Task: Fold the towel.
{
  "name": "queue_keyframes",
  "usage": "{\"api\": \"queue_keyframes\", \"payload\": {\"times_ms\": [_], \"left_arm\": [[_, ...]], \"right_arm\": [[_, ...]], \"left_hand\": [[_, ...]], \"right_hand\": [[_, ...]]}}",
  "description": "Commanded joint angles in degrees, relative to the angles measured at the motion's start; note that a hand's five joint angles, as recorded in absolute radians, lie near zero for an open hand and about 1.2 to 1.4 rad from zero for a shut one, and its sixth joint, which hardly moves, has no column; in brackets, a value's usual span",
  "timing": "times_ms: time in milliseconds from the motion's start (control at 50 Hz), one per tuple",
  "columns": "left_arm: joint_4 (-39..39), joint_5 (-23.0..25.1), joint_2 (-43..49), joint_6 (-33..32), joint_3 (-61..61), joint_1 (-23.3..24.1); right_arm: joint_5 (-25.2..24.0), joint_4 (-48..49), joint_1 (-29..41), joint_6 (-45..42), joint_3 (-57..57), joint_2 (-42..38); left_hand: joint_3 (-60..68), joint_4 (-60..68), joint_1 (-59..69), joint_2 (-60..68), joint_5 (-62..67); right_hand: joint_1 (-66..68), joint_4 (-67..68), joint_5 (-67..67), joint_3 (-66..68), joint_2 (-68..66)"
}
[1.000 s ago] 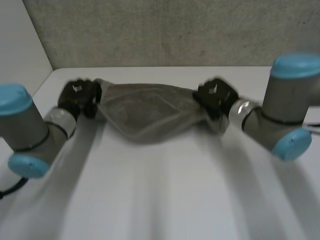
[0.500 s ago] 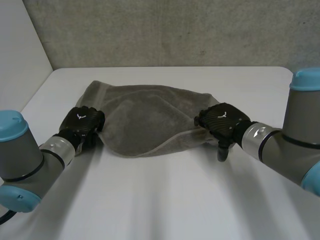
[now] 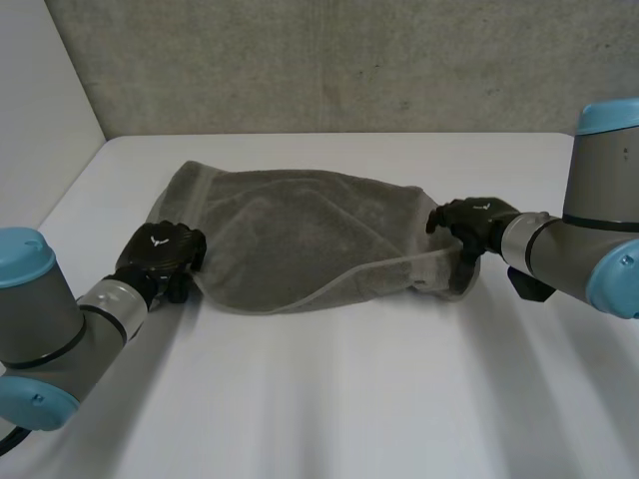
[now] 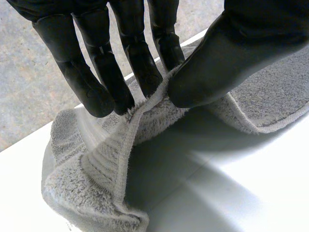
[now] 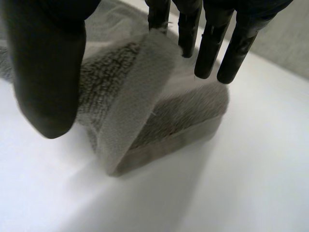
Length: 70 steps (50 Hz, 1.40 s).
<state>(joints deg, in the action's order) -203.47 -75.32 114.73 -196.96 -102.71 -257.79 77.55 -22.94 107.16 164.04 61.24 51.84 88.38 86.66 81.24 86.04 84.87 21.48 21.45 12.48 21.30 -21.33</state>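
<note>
**Desk:** Where's the towel sitting?

**Operator:** I see the grey towel (image 3: 300, 235) bunched and partly doubled over at the far middle of the white table (image 3: 329, 399), lying between my two hands.

**Desk:** Left side?

**Operator:** My left hand (image 3: 158, 251) is at the towel's left end, low over the table. On its wrist camera, the thumb and fingers (image 4: 140, 63) pinch a hemmed edge between them. It's clamped on the cloth, which rises into a ridge there.

**Desk:** And the right?

**Operator:** My right hand (image 3: 471, 220) is at the towel's right end. Its wrist camera shows straight fingers (image 5: 210, 48) with the thumb held well apart — spread, not gripping. A flap of towel stands up against one fingertip, and the folded corner lies on the table beneath the palm.
</note>
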Motion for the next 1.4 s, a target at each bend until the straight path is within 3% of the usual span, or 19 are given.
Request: {"api": "queue_keyframes", "payload": {"times_ms": [20,60,100,240,500,620,760,960,1020,1040,1180,1280,1400], "left_arm": [[0.0,0.0,0.0,0.0,0.0,-0.8],[-0.2,0.0,0.2,0.0,0.0,-1.1],[-0.4,-0.1,0.3,0.0,0.1,-1.2],[-4.1,-0.2,1.7,0.0,-0.1,-1.7],[-8.7,-0.2,6.2,0.0,1.2,-2.0],[-8.8,-0.2,7.3,0.1,2.2,-2.0],[-8.8,-0.4,9.0,-0.1,3.2,-2.0],[-7.8,-0.8,9.6,0.0,4.2,-2.7],[-7.5,-0.8,8.0,0.0,3.8,-4.7],[-7.0,-0.7,6.1,0.0,3.4,-5.6],[-2.8,-0.7,-0.5,0.4,2.3,-6.0],[6.0,-0.1,-11.7,0.6,1.7,-6.1],[10.3,0.1,-20.3,0.6,2.8,-5.4]], "right_arm": [[-1.9,-2.9,-0.6,1.4,-1.1,-1.3],[-2.8,-2.7,-0.9,3.0,-0.6,-0.8],[-2.9,-2.4,-1.0,4.5,-0.4,-0.4],[-3.5,1.2,-3.9,6.7,4.8,4.8],[-5.5,19.1,-9.7,5.8,23.4,12.8],[-5.0,22.2,-10.3,6.3,24.9,12.9],[-4.8,26.0,-11.3,7.6,26.1,12.7],[-4.5,27.0,-12.6,8.2,26.1,12.9],[-4.4,27.0,-12.6,8.2,26.1,12.9],[-4.4,27.0,-12.6,8.2,26.1,12.9],[-4.8,27.0,-13.1,7.9,26.0,18.1],[-5.1,26.0,-13.3,7.4,24.5,22.8],[-5.8,19.7,-13.2,6.3,20.0,30.1]], "left_hand": [[-8.4,-6.7,-1.2,-6.0,-14.9],[-8.4,-6.7,-1.2,-6.0,-14.9],[-8.4,-6.7,-1.2,-6.0,-14.9],[-8.4,-6.7,-1.2,-6.0,-14.9],[-8.4,-6.7,-1.2,-6.0,-14.9],[-13.4,-11.7,-6.3,-11.1,-19.9],[-31.5,-29.8,-24.4,-29.2,-38.0],[-31.9,-30.2,-24.8,-29.6,-38.4],[-22.0,-20.3,-14.8,-19.6,-28.5],[-9.0,-7.3,-1.9,-6.7,-15.5],[-8.4,-6.7,-1.2,-6.0,-14.9],[-8.4,-6.7,-1.2,-6.0,-14.9],[-8.4,-6.7,-1.2,-6.0,-14.9]], "right_hand": [[19.1,19.1,18.1,19.2,-19.2],[50.5,50.5,49.5,50.7,-50.7],[58.4,58.5,57.4,58.6,-58.6],[58.5,58.6,57.5,58.7,-58.7],[58.5,58.6,57.5,58.7,-58.7],[58.5,58.6,57.5,58.7,-58.7],[58.5,58.6,57.5,58.7,-58.7],[58.5,58.6,57.5,58.7,-58.7],[58.5,58.6,57.5,58.7,-58.7],[58.5,58.6,57.5,58.7,-58.7],[58.5,58.6,57.5,58.7,-58.7],[58.5,58.6,57.5,58.7,-58.7],[58.5,58.6,57.5,58.7,-58.7]]}}
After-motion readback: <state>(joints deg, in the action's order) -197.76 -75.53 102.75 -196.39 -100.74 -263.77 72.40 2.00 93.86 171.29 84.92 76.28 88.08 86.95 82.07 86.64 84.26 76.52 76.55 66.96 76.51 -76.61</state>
